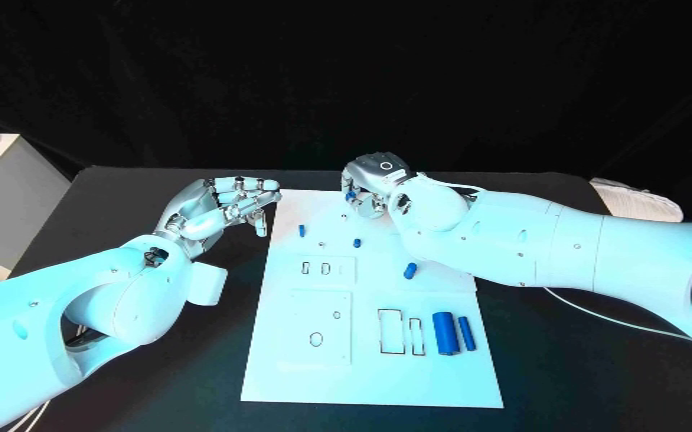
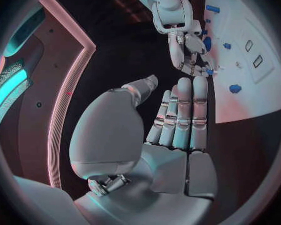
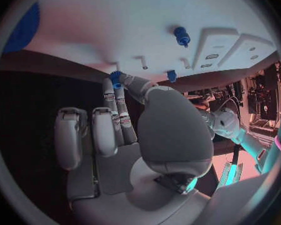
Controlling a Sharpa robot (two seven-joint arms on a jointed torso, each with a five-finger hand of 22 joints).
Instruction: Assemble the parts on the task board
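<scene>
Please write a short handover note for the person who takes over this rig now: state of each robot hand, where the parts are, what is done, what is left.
Left robot hand: beside the board's far left corner, fingers apart, holds nothing.
Right robot hand: over the far edge of the board, pinching a small blue part at its fingertips.
Parts: two small pegs and stand on the far part of the board, one piece lies loose near its right edge, two cylinders lie side by side at the near right.
Done: hard to judge; the rectangular slots look empty.
Left: place the pinched part, then the loose pieces.
</scene>
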